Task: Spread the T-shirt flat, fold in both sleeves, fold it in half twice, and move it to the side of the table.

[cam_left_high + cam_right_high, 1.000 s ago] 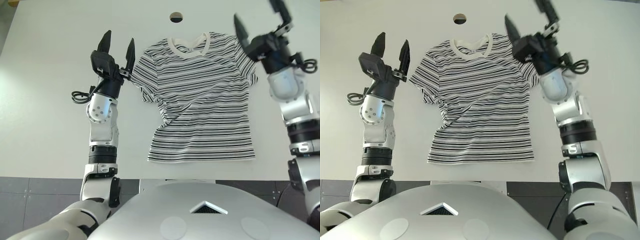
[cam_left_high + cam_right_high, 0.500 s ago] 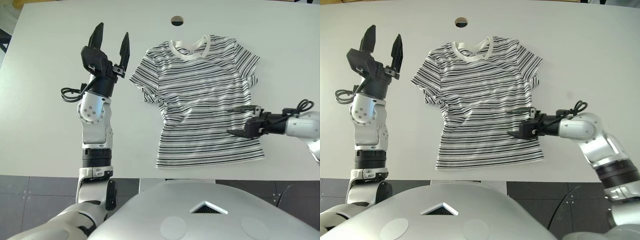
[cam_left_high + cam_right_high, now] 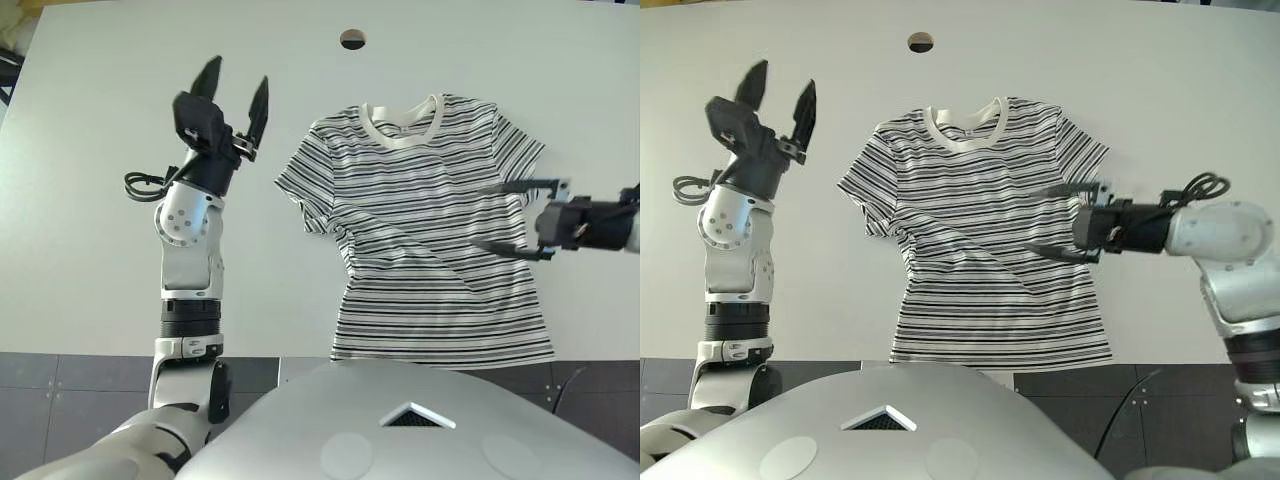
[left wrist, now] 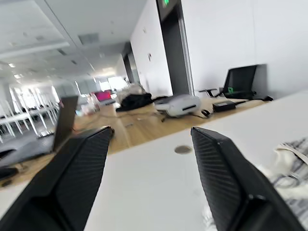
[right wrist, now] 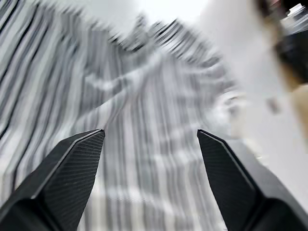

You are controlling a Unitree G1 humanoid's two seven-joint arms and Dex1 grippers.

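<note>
A black-and-white striped T-shirt [image 3: 430, 220] with a cream collar lies face up on the white table [image 3: 90, 200], its body wrinkled near the left sleeve [image 3: 305, 190]. My left gripper [image 3: 232, 95] is raised above the table left of that sleeve, open and empty, fingers pointing up. My right gripper [image 3: 505, 215] is open, held sideways over the shirt's right edge at mid-height, its fingers [image 3: 1055, 252] pointing toward the shirt's middle with nothing between them. In the right wrist view the striped cloth [image 5: 144, 120] lies close under the open fingers.
A round cable hole [image 3: 352, 40] sits in the table just beyond the collar. Bare table surface stretches to the left and far side of the shirt. The table's near edge [image 3: 100, 352] runs just below the shirt's hem.
My right gripper dropped from above the right sleeve to the shirt's right side, then rose slightly along that edge. The shirt shifted toward the table's near edge. The left arm hardly moved.
</note>
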